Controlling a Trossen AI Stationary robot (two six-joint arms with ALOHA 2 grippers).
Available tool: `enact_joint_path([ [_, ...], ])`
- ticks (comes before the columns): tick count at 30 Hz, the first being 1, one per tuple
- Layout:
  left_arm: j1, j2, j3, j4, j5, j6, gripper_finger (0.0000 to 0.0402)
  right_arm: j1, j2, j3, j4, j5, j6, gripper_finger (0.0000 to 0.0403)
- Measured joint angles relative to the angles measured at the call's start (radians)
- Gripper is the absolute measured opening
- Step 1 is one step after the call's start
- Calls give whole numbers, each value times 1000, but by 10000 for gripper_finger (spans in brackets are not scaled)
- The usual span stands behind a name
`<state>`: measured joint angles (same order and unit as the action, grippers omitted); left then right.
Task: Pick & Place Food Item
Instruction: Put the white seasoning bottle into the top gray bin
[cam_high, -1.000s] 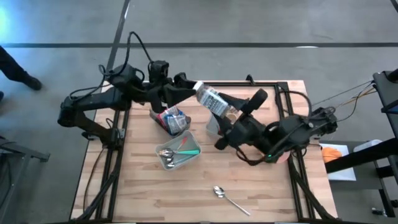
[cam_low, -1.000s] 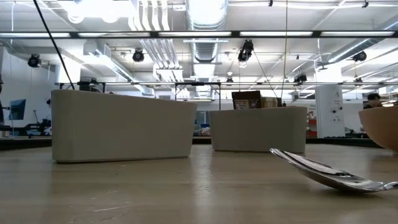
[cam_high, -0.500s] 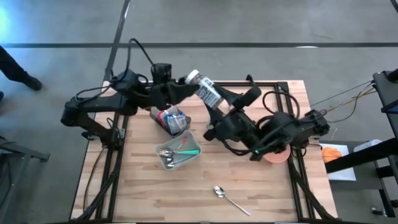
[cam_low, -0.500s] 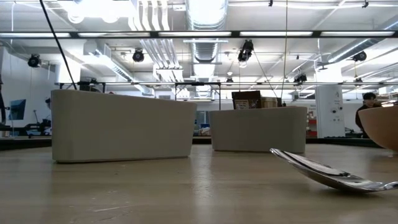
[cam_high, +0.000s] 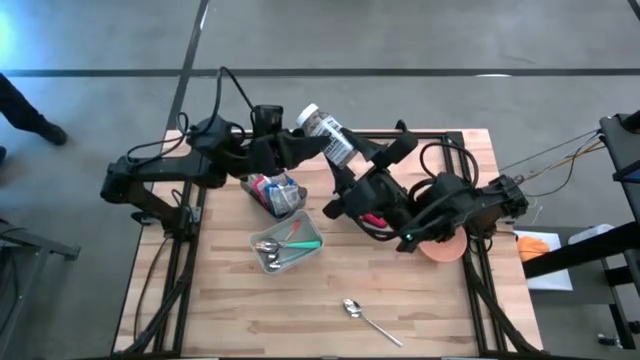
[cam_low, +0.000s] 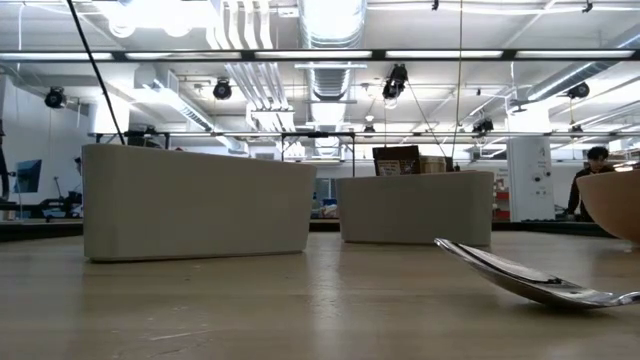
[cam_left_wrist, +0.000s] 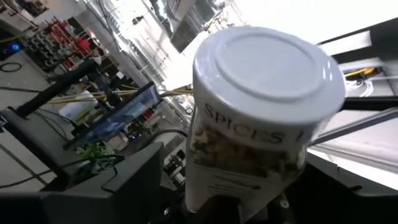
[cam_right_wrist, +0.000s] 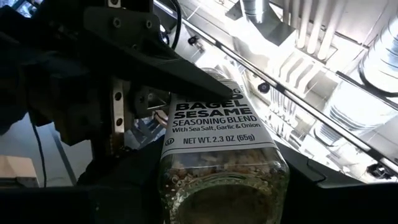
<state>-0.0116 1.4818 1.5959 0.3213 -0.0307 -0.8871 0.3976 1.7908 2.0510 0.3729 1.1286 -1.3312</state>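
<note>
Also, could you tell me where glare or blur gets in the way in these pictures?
Left wrist view: bright background washes out behind the spice jar, though its white lid and label read clearly. Right wrist view: ceiling lights glare, foreground dark. Low view: the near spoon is soft, the ceiling strips bright. High view: evenly lit, blue glare at one corner.

- Spice jar (cam_high: 326, 135) with white cap, tilted over the table's far edge, cap toward far left.
- Left gripper (cam_high: 300, 143) at the jar's cap end, reaching in from the left; right gripper (cam_high: 350, 172) at its base end, reaching in from the right. Only the right is closed on the jar; the left is still open.
- Wooden table (cam_high: 240, 310) on a dark frame.
- Bin of packets (cam_high: 275, 192) near the far left; tray with cutlery (cam_high: 287, 242) just nearer.
- Spoon (cam_high: 368, 319) alone near the front edge.
- Orange bowl (cam_high: 443, 246) at the right, partly under the right arm.
</note>
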Motion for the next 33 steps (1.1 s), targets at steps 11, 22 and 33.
enact_joint_path([
  [11,0,-2,0,-8,-15,59,299,18,0,-2,0,-1,74,195],
  [22,0,-2,0,45,50,260,202,19,-1,-3,-33,-41,133,195],
  [33,2,-6,0,35,126,256,190,22,-2,-7,-37,-43,151,219],
])
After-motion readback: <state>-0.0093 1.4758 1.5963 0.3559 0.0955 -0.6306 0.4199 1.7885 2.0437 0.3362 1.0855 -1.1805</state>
